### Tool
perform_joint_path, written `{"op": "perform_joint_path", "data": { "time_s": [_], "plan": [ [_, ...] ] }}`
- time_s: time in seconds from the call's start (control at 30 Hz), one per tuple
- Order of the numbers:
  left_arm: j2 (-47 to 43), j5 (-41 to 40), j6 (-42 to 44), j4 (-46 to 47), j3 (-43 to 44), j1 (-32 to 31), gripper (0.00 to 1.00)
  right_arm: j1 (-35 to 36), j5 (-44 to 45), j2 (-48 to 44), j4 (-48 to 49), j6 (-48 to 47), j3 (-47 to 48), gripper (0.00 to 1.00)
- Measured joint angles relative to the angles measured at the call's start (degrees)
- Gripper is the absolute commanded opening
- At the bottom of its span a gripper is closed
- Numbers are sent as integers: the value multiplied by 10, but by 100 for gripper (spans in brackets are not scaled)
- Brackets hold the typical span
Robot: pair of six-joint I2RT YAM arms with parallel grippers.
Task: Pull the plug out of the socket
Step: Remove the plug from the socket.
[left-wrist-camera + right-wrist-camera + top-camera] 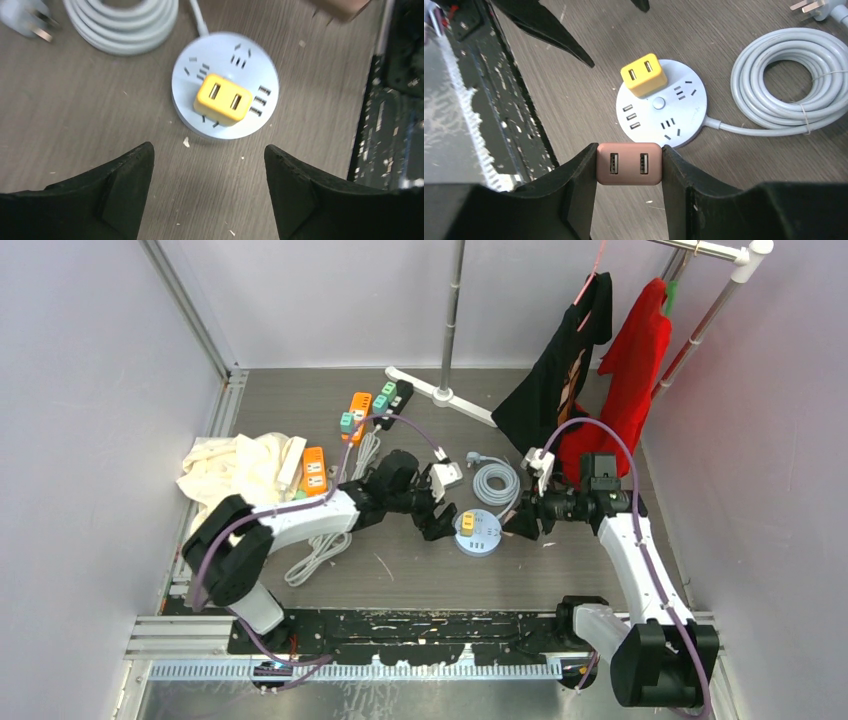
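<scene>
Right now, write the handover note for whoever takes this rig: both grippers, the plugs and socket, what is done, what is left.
Left gripper: open, empty, hovering over the yellow plug.
Right gripper: shut on the pink plug, held off the table beside the round socket, its prongs bare.
Socket: flat on the table, with its coiled cable beside it.
Done: pink plug is out.
Left: yellow plug is seated in the socket. It probably falls to the left gripper to close next on the pink plug and take it over from the right gripper.
</scene>
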Motion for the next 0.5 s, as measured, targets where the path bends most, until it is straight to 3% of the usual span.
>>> {"op": "perform_joint_path", "data": {
  "time_s": [0.2, 0.27, 0.3, 0.33, 0.5],
  "plan": [
    [-103, -23, -53, -16, 3, 0, 82, -3, -32, 12, 20, 112, 16, 4],
    [-123, -29, -76, -26, 10, 0, 86, -4, -46, 19, 42, 166, 16, 5],
    [-129, -31, -89, -29, 14, 1, 96, -4, -52, 22, 55, 193, 16, 5],
    [-132, -32, -104, -31, 18, 3, 100, -5, -59, 24, 74, 228, 15, 5],
    [-139, -29, -217, -18, 24, 26, 100, -5, -82, 25, 200, 416, -20, 6]
  ]
}}
